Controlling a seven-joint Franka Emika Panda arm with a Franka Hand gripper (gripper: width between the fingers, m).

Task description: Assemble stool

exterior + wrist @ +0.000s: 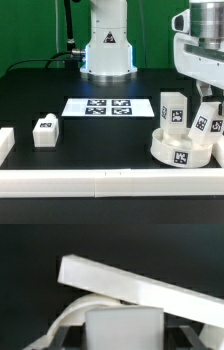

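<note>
Pinching a tilted stool leg [203, 122] over the round seat [183, 152], the tool [207, 101] gripped its flat sides. It looked light, stiff and slick; those flats seemed the safest hold.

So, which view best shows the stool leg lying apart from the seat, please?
The exterior view: the leg shows whole, tag visible, on the black table. The wrist view does not show it.
</note>
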